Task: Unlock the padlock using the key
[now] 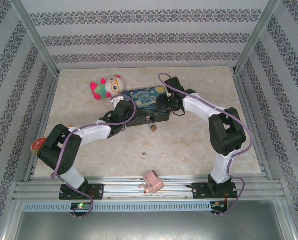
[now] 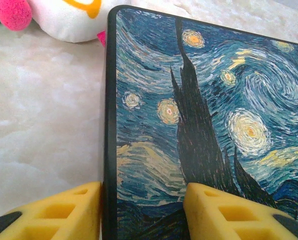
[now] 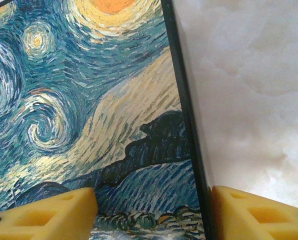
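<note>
The small brass padlock (image 1: pixel 152 125) hangs at the front of a tin box (image 1: pixel 145 101) painted with a starry night, in the middle of the table. The key (image 1: pixel 144 153) is a tiny dark speck on the table in front of the box. My left gripper (image 1: pixel 120 111) is at the box's left end. Its yellow fingers straddle the box's black left edge (image 2: pixel 109 150), the gripper (image 2: pixel 141 192) open, with one finger beside the wall and the other over the lid. My right gripper (image 1: pixel 167 102) straddles the right edge (image 3: pixel 186 115) the same way, open (image 3: pixel 153 195).
A plush toy (image 1: pixel 107 86) lies behind the box's left corner, and shows in the left wrist view as the toy (image 2: pixel 64 17). A pink blocky object (image 1: pixel 152 182) sits on the front rail between the arm bases. A red round thing (image 1: pixel 37 145) lies at the table's left edge.
</note>
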